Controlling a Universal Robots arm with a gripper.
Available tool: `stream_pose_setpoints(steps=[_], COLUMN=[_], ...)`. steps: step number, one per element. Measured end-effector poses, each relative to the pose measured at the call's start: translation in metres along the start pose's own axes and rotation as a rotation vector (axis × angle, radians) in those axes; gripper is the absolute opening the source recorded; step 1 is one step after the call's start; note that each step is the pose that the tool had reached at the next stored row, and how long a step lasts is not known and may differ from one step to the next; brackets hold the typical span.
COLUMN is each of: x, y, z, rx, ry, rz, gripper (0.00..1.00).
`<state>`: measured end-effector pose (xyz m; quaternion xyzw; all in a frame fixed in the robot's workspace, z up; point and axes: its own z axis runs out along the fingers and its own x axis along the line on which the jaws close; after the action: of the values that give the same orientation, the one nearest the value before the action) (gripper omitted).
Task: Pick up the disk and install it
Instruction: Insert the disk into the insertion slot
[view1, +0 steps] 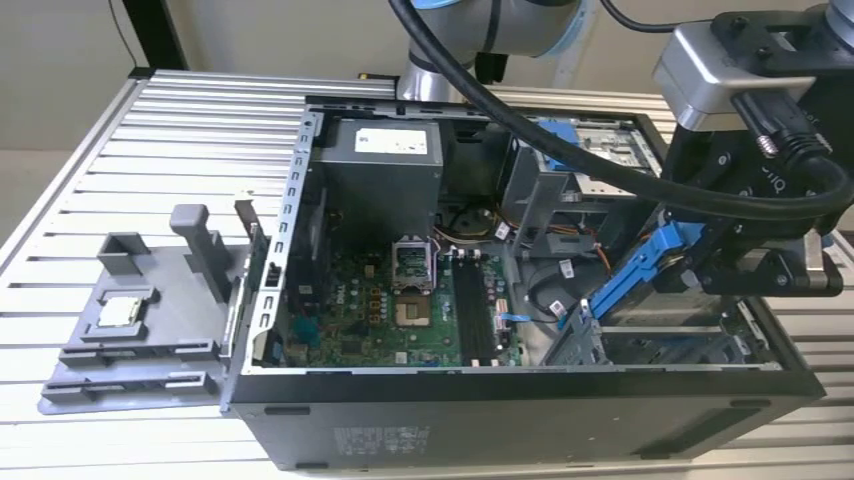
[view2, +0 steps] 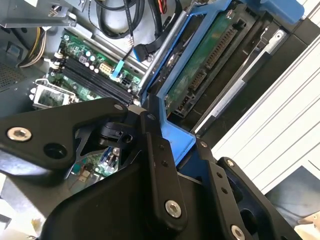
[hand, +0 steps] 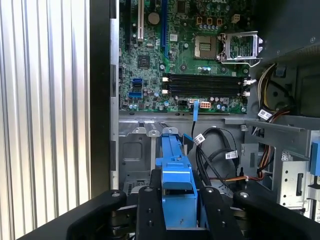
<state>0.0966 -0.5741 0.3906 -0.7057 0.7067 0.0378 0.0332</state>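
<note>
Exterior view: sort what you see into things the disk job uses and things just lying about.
In the job: the disk, tilted over the open computer case; the gripper, shut on it; the metal cage at its lower end.
Lying about: the grey tray beside the case; the processor chip on it.

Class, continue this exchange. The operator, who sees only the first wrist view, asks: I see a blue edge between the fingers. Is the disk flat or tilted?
Observer: Tilted. In the exterior view the disk slants steeply, its lower end toward the drive cage.
Operator: Which face is exposed?
Observer: In the second wrist view its green circuit board shows.
Operator: Anything else nearby?
Observer: A grey fixture holding a small square chip, at the exterior view's left.
</note>
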Motion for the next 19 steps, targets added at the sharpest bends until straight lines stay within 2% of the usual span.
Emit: stream_pose_setpoints(steps=[1,15,19], x=[0.0000,-0.0001,-0.0016], y=[0.0000,0.0000,-0.0023], z=[-0.0001,0.0001,0.0003], rx=[-0.0001,-0.0002,-0.0003], ry=[0.0002,0.0000,0.0000], rz=[0.000,0.000,-0.001], gripper=[1.00,1.00,1.00])
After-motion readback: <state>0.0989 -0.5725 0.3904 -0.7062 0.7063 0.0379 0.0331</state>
